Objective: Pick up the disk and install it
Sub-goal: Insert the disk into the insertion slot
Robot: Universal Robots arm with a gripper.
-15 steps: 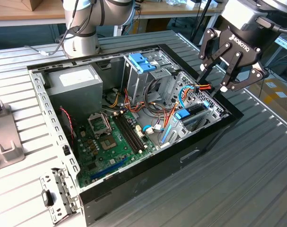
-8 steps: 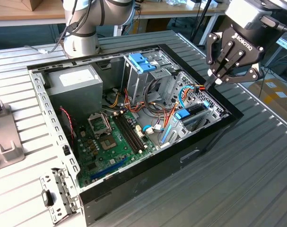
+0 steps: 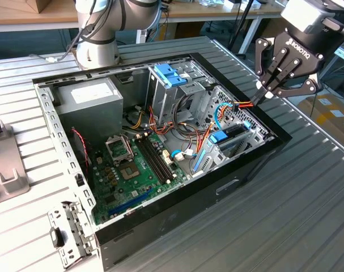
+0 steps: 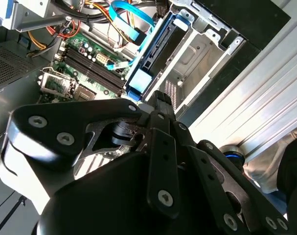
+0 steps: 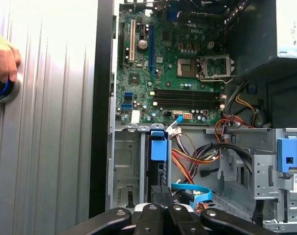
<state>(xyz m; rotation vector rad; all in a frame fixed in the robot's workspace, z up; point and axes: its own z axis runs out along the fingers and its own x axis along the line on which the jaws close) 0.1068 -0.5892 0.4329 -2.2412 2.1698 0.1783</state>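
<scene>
The disk stands on edge in the drive bay at the corner of the open computer case toward the exterior view's right, with a blue mounting piece on top. Both wrist views show it slotted in the metal bay, the disk dark with a blue rail and the disk edge-on. My gripper hangs above and just outside that corner, apart from the disk. Its fingers are shut together with nothing between them, as the gripper and the gripper show.
Inside the case are a grey power supply box, a metal cage with light-blue handles, the green motherboard and loose orange and blue cables. A metal bracket lies on the slatted table. A hand rests on a blue-ringed button.
</scene>
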